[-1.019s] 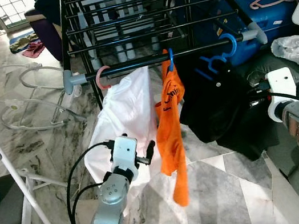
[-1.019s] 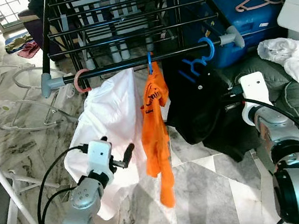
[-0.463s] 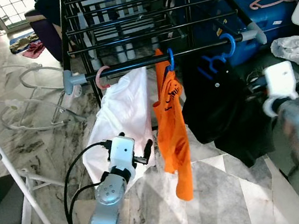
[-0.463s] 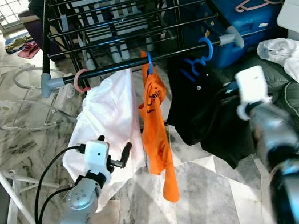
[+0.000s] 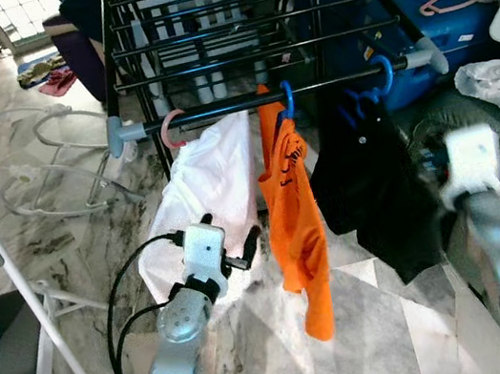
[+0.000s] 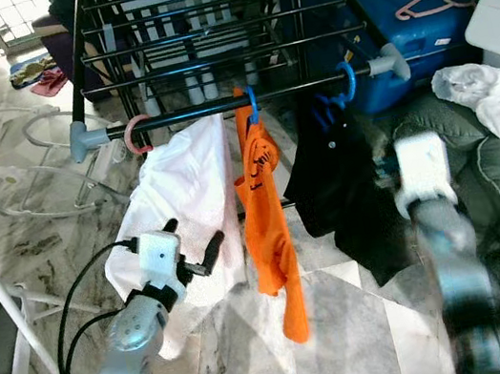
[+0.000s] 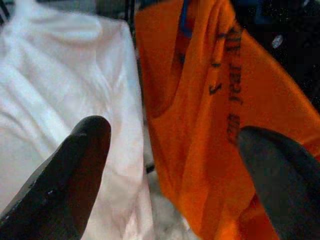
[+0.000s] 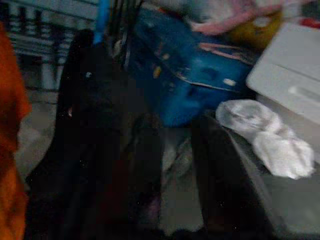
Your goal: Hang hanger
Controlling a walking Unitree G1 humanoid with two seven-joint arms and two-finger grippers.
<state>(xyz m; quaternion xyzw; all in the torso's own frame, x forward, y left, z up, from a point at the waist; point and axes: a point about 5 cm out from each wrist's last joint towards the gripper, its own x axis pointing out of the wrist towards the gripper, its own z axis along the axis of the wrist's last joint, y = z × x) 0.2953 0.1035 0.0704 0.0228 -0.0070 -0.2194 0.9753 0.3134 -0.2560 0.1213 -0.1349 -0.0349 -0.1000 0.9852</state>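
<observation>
Here, a black drying rack stands on a marble floor, and three garments hang from its front rail. A white shirt hangs on a pink hanger, an orange shirt on a blue hanger, and a black garment on a second blue hanger near the rail's right end. The three hang side by side, the orange shirt between the other two.

The left claw is raised in front of the white shirt, just beside the orange one. In the left wrist view its two black fingers are spread wide, holding nothing, with the white and orange cloth showing between them.

The right claw is near the black garment's lower right edge, blurred in the eye views. In the right wrist view its dark fingers stand apart, empty. A crumpled white cloth lies to the right, and a blue suitcase sits behind the rack.
</observation>
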